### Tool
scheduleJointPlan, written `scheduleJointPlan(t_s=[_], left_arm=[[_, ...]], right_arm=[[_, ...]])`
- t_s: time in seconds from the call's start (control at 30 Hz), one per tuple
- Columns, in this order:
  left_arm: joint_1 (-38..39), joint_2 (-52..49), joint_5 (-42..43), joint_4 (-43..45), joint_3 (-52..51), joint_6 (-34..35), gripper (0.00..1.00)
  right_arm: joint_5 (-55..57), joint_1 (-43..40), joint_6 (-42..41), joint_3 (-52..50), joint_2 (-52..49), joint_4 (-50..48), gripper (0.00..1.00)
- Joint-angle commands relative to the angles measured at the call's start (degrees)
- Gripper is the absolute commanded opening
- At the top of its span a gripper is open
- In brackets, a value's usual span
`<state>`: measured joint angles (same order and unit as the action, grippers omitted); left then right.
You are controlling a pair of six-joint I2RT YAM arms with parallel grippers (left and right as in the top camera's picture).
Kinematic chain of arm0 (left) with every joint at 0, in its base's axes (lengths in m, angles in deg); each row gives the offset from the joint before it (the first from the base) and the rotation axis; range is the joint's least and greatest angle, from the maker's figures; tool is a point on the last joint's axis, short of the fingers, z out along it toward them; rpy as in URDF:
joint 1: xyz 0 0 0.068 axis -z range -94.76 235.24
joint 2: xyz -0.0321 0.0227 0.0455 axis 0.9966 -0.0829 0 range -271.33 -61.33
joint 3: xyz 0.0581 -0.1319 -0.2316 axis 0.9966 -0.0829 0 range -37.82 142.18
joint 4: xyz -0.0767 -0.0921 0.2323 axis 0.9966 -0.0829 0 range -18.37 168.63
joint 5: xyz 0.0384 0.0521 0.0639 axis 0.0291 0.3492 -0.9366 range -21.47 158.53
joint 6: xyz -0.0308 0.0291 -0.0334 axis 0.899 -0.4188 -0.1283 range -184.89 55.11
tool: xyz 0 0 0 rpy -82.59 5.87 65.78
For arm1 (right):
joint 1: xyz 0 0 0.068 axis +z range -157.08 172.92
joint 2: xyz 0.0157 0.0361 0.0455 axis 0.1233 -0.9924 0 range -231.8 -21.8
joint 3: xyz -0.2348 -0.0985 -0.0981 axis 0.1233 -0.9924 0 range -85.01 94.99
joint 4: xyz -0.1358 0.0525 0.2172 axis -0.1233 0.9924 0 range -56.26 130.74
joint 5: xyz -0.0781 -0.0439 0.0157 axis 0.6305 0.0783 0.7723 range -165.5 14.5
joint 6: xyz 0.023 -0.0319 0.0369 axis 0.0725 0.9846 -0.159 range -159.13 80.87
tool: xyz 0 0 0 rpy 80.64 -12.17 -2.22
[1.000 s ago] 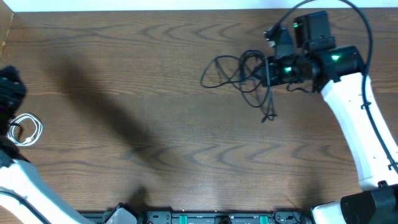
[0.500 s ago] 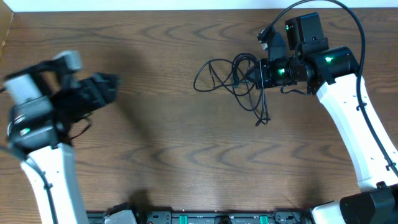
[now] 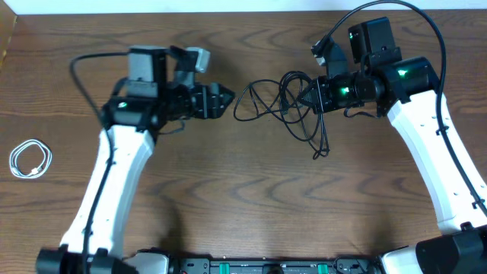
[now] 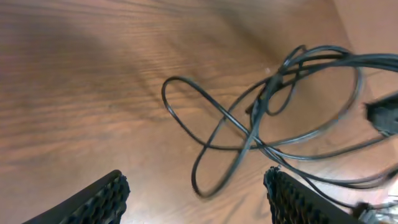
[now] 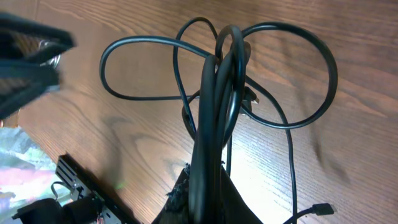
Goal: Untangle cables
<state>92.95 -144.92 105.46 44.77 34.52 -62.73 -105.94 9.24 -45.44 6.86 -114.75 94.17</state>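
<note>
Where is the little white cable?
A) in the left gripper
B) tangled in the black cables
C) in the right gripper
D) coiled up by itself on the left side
D: the white cable lies coiled alone at the far left, well apart from the black cables.

The thin black cables (image 3: pixel 278 103) lay tangled in loose, overlapping loops toward the upper middle of the overhead view. Their strands were bunched together at the right, and a tail with plug ends trailed frontward. The short white cable (image 3: pixel 30 159) lay neatly coiled far left, well apart.
</note>
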Motion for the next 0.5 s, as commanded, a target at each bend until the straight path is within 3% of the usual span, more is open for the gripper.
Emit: scheduleJointPlan(t_s=[0.0,0.47], left_arm=[[2.19,-2.95,-4.31,2.25,0.04,1.55,0.74],[10.84,-9.40,-4.63,11.63,0.04,1.55,0.72]], right_arm=[[-1.66,0.20,1.27,0.63,-0.02,-0.09,0.01],[-1.66,0.28,1.40,0.63,-0.02,-0.15,0.01]])
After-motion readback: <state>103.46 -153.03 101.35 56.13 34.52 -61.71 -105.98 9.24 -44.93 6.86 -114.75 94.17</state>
